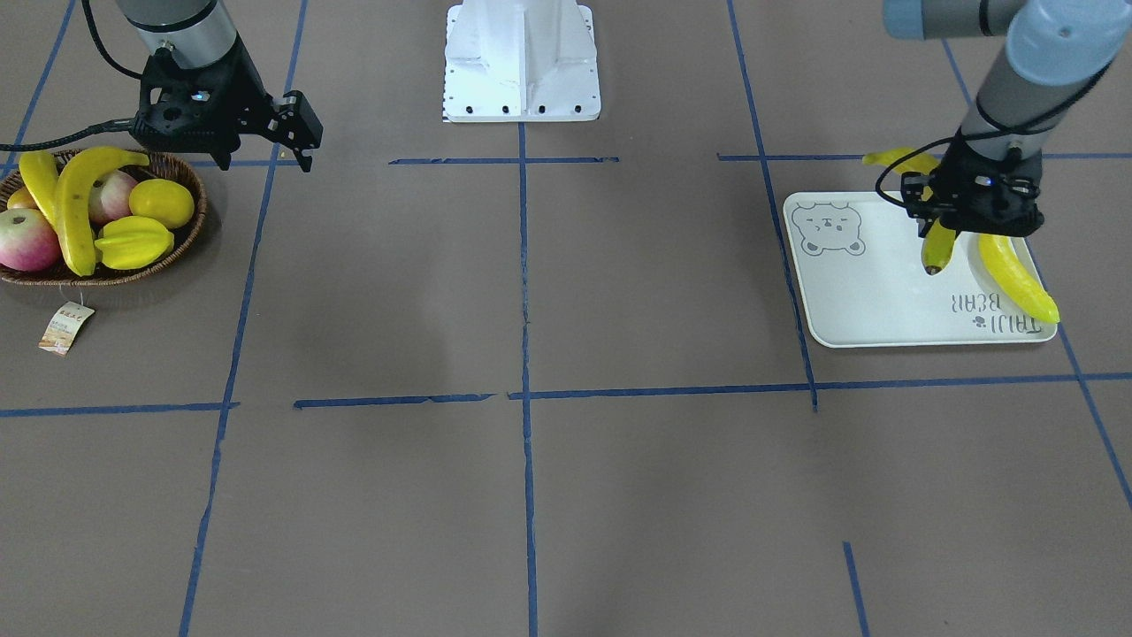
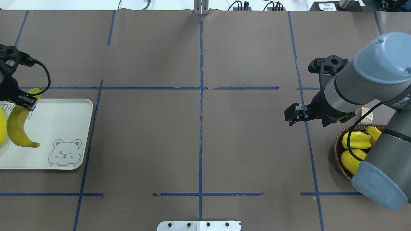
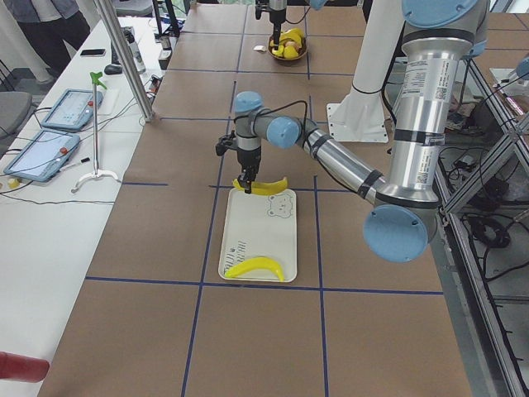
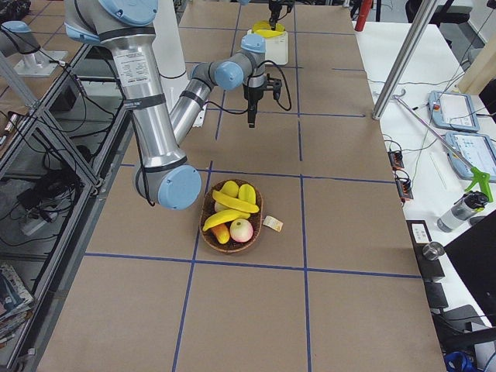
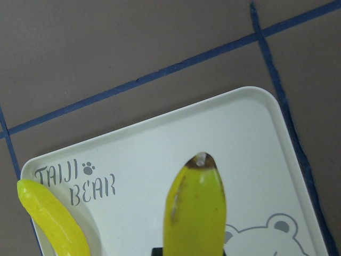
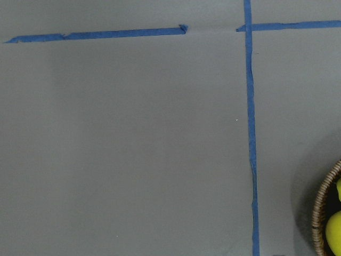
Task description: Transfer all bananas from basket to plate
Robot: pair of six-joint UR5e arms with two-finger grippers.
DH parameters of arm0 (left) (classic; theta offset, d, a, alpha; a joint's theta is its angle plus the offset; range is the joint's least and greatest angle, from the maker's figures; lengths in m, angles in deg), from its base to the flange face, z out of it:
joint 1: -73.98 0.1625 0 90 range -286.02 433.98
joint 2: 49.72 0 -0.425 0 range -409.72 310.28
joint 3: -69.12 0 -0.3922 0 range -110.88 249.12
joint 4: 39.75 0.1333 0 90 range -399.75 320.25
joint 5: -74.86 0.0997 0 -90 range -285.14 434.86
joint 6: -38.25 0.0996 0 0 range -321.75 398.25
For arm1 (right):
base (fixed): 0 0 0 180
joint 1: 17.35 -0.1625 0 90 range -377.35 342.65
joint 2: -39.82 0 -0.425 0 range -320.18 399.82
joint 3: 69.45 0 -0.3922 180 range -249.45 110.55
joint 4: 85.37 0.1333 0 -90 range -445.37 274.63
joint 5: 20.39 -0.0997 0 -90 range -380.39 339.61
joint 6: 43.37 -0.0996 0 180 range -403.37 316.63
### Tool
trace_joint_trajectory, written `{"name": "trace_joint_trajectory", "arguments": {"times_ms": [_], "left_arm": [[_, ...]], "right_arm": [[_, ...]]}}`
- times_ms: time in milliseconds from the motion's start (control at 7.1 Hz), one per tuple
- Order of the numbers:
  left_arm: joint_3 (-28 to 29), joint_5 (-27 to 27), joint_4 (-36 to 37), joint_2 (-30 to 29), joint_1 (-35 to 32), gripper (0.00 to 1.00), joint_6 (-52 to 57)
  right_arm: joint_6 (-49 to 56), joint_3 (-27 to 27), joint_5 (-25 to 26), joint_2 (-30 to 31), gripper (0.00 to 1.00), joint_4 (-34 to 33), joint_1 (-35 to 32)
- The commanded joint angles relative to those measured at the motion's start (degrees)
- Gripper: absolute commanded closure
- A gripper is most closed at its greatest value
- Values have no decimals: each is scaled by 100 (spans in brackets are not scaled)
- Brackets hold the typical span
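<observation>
1. The plate [image 1: 867,296] is a smooth, pale rectangle with rounded corners and a grey bear print. The basket [image 1: 190,237] is a dark woven wicker oval holding two curved bananas [image 1: 75,212], apples [image 1: 26,241] and a ridged starfruit [image 1: 133,243].
2. The left arm reaches out with its wrist pointing down over the plate. The right gripper [image 2: 290,117] hovers over the table near the basket; its finger spacing cannot be told.
3. The left gripper [image 2: 25,102] clamps a duller banana [image 2: 17,126] above the plate. Contact with the plate is unclear. A brighter banana [image 1: 1017,276] lies on it.
</observation>
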Motion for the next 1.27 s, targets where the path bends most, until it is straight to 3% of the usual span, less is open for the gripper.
{"name": "trace_joint_trajectory", "arguments": {"times_ms": [0,282,563,704,845,986,1126], "left_arm": [[999,-469,-1271,268,-330,100,-28],[1563,-470,-1833,408,-357,98,-11],[2362,-479,-2948,462,-348,96,-54],[2470,-470,-3066,480,-357,87,-11],[2558,-470,-3067,471,-357,68,24],[2550,-470,-3076,471,-357,61,24],[2524,-470,-3085,471,-366,16,24]], "right_arm": [[19,-47,-6,35,0,0,-8],[19,-47,-6,35,0,0,-8],[19,-47,-6,27,0,0,1],[19,-47,3,27,0,0,1],[11,-47,3,27,0,0,1],[11,-47,3,27,0,0,1],[11,-47,3,27,0,0,1]]}}
